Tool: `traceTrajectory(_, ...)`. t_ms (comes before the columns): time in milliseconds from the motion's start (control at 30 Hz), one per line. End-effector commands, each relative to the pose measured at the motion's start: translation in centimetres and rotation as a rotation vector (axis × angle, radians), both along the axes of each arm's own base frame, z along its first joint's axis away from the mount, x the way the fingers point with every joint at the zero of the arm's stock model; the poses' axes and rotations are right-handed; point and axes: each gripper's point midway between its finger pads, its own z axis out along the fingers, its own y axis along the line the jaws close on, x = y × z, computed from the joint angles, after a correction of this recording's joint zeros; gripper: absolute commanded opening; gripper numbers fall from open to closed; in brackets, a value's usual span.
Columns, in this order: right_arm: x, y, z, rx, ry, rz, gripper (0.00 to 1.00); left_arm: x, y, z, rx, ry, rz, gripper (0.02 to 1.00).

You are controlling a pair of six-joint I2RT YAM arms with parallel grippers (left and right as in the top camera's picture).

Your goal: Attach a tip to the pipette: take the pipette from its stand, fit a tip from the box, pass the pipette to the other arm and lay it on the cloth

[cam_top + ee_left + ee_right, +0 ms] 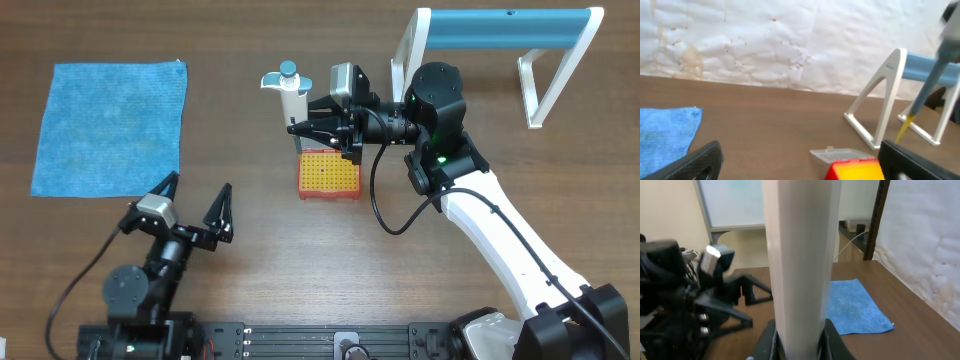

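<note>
1. Pipette point(291, 95): clamped upright in right gripper point(305, 127), lifted near box point(328, 176) at table centre. Yellow tip point(905, 127) on; we judge fitting done.
2. Left gripper point(195, 197): 7 o'clock, jaws wide; we read it ready for handover.
3. Cloth point(110, 128): 10 o'clock, flat, landing spot.

Pipette point(291, 95) in right pincer point(296, 126), beside tip box point(328, 176)

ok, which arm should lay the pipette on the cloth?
Left: the left pincer is open near the cloth, while the right pincer grips the pipette by the tip box, farther away.
</note>
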Motion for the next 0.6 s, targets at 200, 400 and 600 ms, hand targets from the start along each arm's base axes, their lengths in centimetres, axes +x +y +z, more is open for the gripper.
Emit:
traceTrajectory(200,-2.5,0.0,2.1,0.035,-0.076,0.124,0.075,0.8,-6.8,12.7,0.069,0.07,-0.56,0.996)
traceTrajectory(400,-5.0,0.8,2.0,0.033,-0.036,0.247,0.075,-2.2,-10.5,16.5,-0.012,-0.013,-1.063,0.998)
traceTrajectory(600,-5.9,1.6,2.1,0.033,-0.037,0.278,0.075,-2.4,-10.5,18.0,-0.002,-0.057,-1.076,0.998)
